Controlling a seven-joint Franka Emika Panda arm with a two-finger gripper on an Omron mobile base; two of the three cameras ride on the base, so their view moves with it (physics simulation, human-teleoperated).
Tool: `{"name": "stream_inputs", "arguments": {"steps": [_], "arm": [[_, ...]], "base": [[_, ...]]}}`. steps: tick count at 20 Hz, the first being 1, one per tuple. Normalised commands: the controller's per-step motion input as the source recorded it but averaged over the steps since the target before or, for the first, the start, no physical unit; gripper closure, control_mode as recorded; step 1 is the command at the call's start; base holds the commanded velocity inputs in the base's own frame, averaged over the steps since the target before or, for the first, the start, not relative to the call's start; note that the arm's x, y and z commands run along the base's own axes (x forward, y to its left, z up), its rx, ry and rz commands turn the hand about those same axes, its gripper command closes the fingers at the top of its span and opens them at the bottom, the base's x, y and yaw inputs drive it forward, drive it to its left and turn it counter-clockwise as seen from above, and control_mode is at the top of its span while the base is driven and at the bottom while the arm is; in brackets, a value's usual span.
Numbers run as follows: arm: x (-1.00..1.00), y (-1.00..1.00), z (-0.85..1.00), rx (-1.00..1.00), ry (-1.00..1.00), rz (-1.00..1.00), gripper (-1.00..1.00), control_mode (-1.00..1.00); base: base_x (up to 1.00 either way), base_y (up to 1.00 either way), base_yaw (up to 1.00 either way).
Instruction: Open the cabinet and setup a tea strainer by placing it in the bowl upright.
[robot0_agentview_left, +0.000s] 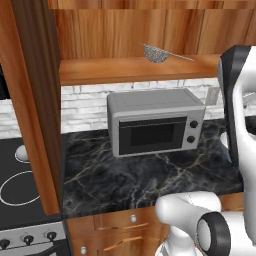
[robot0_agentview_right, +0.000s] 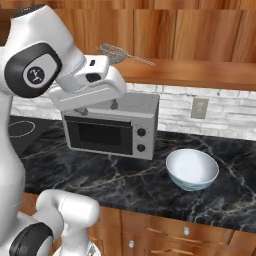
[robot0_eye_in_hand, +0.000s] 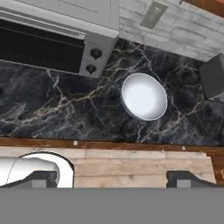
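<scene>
The tea strainer (robot0_agentview_left: 156, 54) lies on the cabinet shelf (robot0_agentview_left: 125, 70), above the tool (robot0_eye_in_hand: 112, 177) and well apart from it, with its thin handle pointing along the shelf. I judge it very light and quite stiff, but the mesh cup can dent, so you should not squeeze it there. Take it by the rim or where the handle meets the cup; the wire handle alone looks thin and may slip or turn between the fingers. The cabinet (robot0_agentview_right: 190, 30) is already open. The bowl (robot0_eye_in_hand: 144, 96) stands on the table (robot0_eye_in_hand: 57, 113) below the tool, in front of it in the hand view, beside the microwave (robot0_agentview_right: 111, 127). The tool is wide open and holds nothing. Because the strainer is so light, it may tip over in the bowl.
</scene>
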Motion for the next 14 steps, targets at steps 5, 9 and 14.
{"name": "stream_inputs", "arguments": {"steps": [5,9,14], "arm": [[0.18,0.19,0.0,-0.08,-0.24,0.37,-1.0,-1.0],[0.17,0.12,0.0,-0.14,-0.2,0.14,-1.0,-1.0],[0.24,0.32,0.0,-0.15,0.06,-0.05,-1.0,-1.0]], "base": [[0.0,0.0,0.0],[0.0,0.0,0.0],[0.0,0.0,0.0]]}}
